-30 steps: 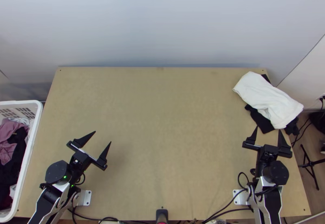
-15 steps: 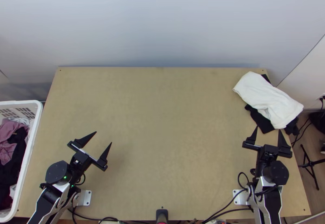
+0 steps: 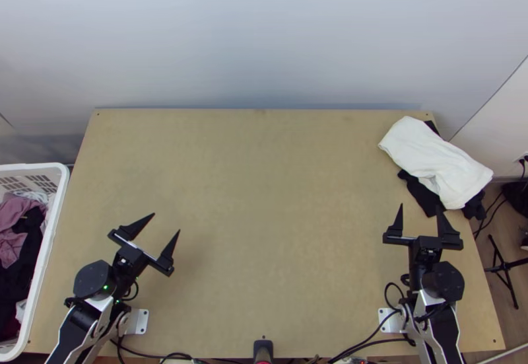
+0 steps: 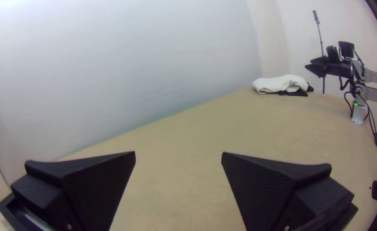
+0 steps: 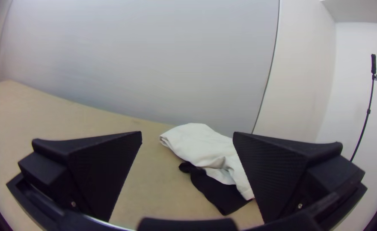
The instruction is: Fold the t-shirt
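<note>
Extending past left pincer (image 3: 167, 222) and right pincer (image 3: 420, 207), the table (image 3: 264, 185) is largest; next, basket (image 3: 61, 185) with clothes (image 3: 10, 228), left of left pincer. White cloth (image 3: 432, 159), loosely bunched, overlies black cloth (image 3: 423, 195), beyond right pincer and toward its right. Both pincers: fingers spread wide apart.

The counter (image 3: 264, 199) looks like smooth, matt wood, the basket (image 3: 58, 212) white plastic, and the white garment (image 3: 429, 156) soft, matt, wrinkled cloth.
</note>
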Motion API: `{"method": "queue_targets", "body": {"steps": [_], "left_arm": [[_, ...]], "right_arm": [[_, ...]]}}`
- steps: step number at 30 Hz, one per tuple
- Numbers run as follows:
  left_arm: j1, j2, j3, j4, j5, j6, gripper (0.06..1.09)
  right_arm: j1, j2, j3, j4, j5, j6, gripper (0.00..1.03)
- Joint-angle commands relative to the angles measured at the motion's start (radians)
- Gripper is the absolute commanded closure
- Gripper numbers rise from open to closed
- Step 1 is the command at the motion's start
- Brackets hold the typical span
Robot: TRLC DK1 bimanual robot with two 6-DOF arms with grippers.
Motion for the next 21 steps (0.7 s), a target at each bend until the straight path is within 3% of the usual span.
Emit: {"method": "queue_targets", "body": {"steps": [1, 18, 21], "left_arm": [[0.12, 0.004, 0.0, 0.002, -0.005, 0.014, 0.1], [0.198, -0.004, 0.0, -0.001, -0.005, 0.004, 0.1], [0.183, -0.005, -0.001, 0.017, -0.003, -0.152, 0.1]], "right_arm": [[0.038, 0.0, 0.0, 0.0, 0.001, 0.02, 0.04], [0.07, 0.001, 0.0, -0.001, 0.001, 0.03, 0.04], [0.097, 0.003, 0.0, -0.001, 0.001, 0.043, 0.04]]}}
